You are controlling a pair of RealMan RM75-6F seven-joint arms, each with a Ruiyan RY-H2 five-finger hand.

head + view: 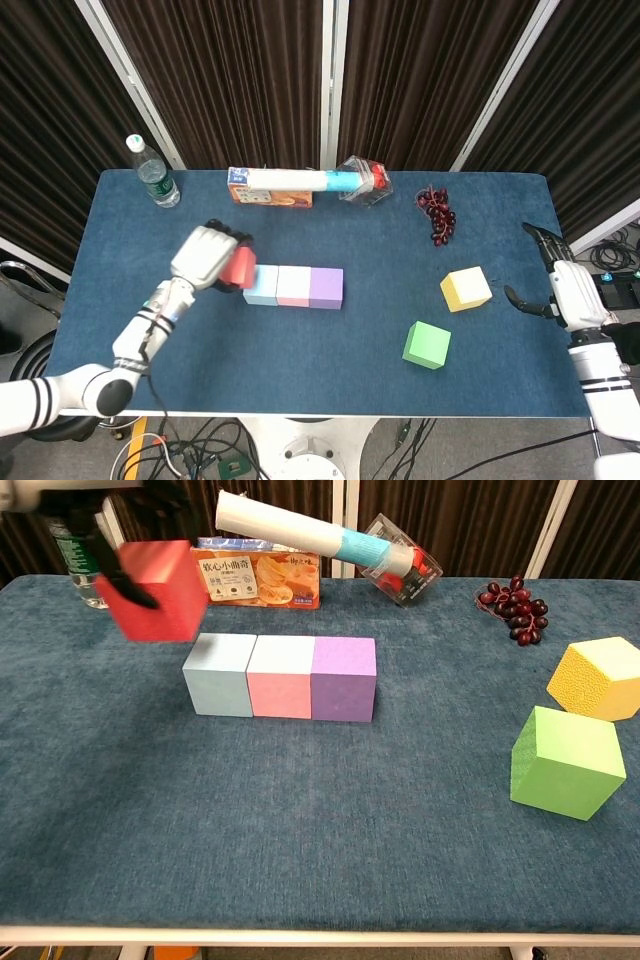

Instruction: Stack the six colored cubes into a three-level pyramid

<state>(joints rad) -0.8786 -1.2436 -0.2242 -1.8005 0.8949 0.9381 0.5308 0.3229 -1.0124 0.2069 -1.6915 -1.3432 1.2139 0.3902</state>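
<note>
base row of three cubes (280, 676) sitting done | left hand (207, 257) gripping red cube (154, 590), carrying it just above-left of row | right hand (560, 290) idling with fingers spread, yellow cube (598, 679) and green cube (567, 762) nearby, awaiting stacking

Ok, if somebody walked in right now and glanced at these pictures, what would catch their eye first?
Most likely the red cube, held in the air by the left hand just left of the row of light blue, pink and purple cubes at mid-table. Next, the yellow cube and green cube sitting loose on the right, near the open right hand.
</note>
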